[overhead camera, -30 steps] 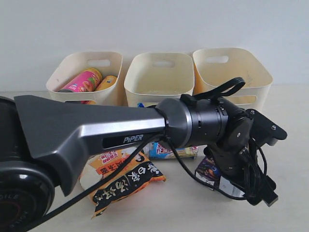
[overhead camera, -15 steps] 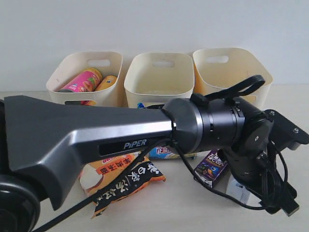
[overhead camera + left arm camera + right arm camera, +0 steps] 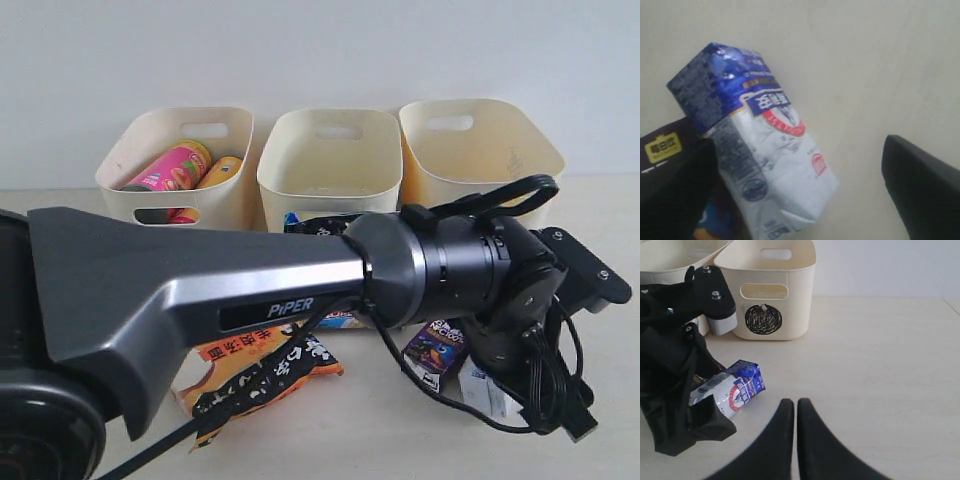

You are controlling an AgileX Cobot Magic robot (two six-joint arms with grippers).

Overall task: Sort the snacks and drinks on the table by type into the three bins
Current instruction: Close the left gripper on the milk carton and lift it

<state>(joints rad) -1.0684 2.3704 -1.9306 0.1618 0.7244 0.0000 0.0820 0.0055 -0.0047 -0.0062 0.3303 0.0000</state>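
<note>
While low over the table (image 3: 865,75), left hand (image 3: 797,192) spread astride the white-and-blue carton (image 3: 765,150).

Prob. a lab bench: bare cream table (image 3: 890,350) w/ plain white wall (image 3: 320,50).

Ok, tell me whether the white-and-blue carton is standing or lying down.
Lying down. The white-and-blue carton rests on its long side on the table, blue top end pointing sideways rather than up.
</note>
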